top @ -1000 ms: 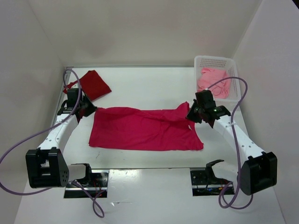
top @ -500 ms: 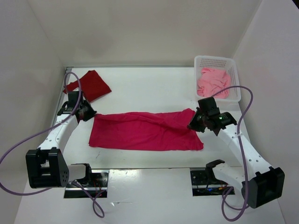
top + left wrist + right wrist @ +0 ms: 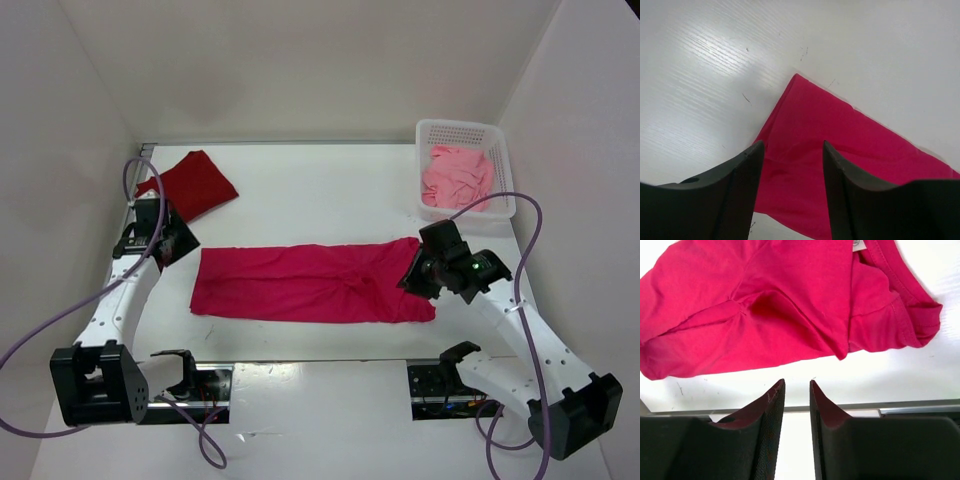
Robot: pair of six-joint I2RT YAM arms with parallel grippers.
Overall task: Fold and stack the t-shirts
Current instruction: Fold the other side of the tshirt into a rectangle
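The bright crimson t-shirt (image 3: 310, 283) lies on the table as a long folded band. My left gripper (image 3: 180, 245) hangs just off its left end, open, and the left wrist view shows the shirt's corner (image 3: 840, 135) beyond the parted jaws (image 3: 792, 150). My right gripper (image 3: 412, 277) is over the shirt's right end, open with a narrow gap (image 3: 796, 385) and nothing in it. The collar end of the shirt (image 3: 765, 305) lies past its tips. A dark red t-shirt (image 3: 195, 182) lies folded at the back left. The salmon pink t-shirt (image 3: 458, 178) is crumpled in the basket.
The white perforated basket (image 3: 500, 150) stands at the back right corner. White walls close in the table on the left, back and right. The table's near edge (image 3: 320, 360) runs just in front of the crimson shirt, with both arm mounts below it.
Both grippers carried the crimson shirt's far edge toward the near side, folding it into a narrower band. Both then let go and opened.
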